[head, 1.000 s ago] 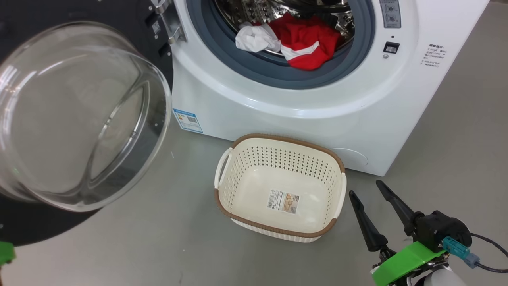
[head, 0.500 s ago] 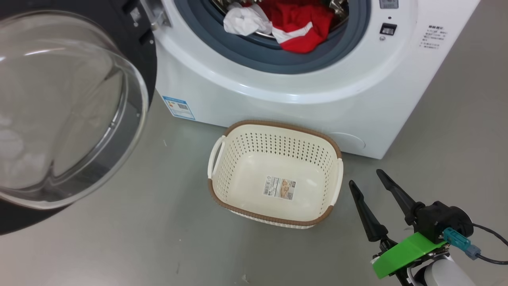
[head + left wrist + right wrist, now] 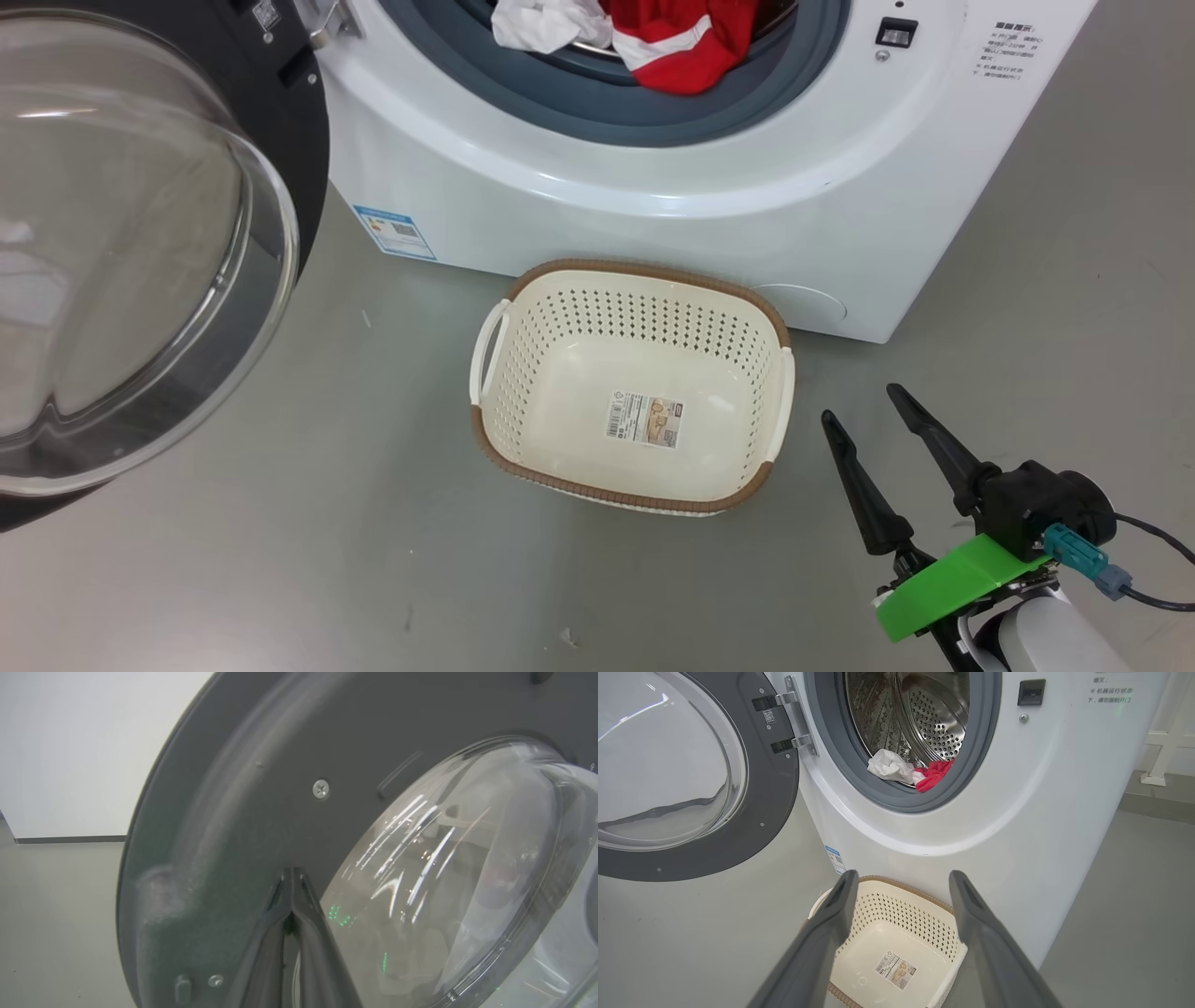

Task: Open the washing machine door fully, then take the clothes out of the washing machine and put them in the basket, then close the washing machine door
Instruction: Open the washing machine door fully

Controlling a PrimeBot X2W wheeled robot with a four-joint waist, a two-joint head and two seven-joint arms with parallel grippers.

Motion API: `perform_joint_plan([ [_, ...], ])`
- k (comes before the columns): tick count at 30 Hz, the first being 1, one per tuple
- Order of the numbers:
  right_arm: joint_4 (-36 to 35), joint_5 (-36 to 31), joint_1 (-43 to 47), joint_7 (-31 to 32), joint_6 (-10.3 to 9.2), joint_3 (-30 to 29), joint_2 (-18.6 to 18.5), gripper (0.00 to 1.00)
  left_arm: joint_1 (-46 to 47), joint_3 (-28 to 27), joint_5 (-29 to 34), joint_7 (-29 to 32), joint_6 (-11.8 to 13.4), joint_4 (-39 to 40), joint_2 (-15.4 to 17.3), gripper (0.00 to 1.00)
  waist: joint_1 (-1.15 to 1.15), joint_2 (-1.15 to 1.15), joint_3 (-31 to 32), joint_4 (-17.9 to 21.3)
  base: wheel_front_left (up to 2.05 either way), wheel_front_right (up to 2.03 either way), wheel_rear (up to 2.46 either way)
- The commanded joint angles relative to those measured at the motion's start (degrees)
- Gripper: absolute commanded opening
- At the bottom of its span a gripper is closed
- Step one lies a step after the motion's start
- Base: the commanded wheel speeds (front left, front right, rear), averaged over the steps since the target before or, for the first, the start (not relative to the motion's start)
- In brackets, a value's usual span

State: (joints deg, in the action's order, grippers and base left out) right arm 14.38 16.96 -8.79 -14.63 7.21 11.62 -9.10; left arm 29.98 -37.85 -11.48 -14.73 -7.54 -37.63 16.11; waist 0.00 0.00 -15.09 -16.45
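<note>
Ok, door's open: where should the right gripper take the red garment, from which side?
Likely the bunched fold of the red garment lying over the grey gasket at its lower lip. Come straight in from the front with the open right gripper: the fold juts outward, white cloth to its left.
</note>
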Motion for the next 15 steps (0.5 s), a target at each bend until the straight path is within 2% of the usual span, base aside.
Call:
perform_joint_plan([
  [1, -1.3, -0.5, -1.5, -0.4, 0.28, 1.0, -0.1, 1.00, 1.0, -1.5, 0.5, -0.3, 0.1, 1.0, 4.3, 0.00, 0.00, 0.00, 0.1, -0.1, 0.00, 0.00, 0.00],
  [9, -0.8, -0.3, -0.8, -0.4, 0.28, 0.7, 0.5, 1.00, -2.4, 1.7, -1.7, -0.3, 0.1, 1.6, 3.1, 0.00, 0.00, 0.00, 2.5, -0.8, 0.00, 0.00, 0.00],
  [14, -0.8, 0.1, 0.0, -0.4, 0.28, 0.6, 0.8, 1.00, -6.5, 4.6, -4.1, -0.3, 0.1, 4.7, 1.5, 0.00, 0.00, 0.00, 4.5, -1.1, 0.00, 0.00, 0.00],
  [15, -0.8, 0.2, 0.2, -0.4, 0.28, 0.6, 0.9, 1.00, -7.4, 5.2, -4.5, -0.3, 0.1, 5.5, 1.1, 0.10, 0.00, 0.00, 4.8, -1.2, 0.00, 0.00, 0.00],
])
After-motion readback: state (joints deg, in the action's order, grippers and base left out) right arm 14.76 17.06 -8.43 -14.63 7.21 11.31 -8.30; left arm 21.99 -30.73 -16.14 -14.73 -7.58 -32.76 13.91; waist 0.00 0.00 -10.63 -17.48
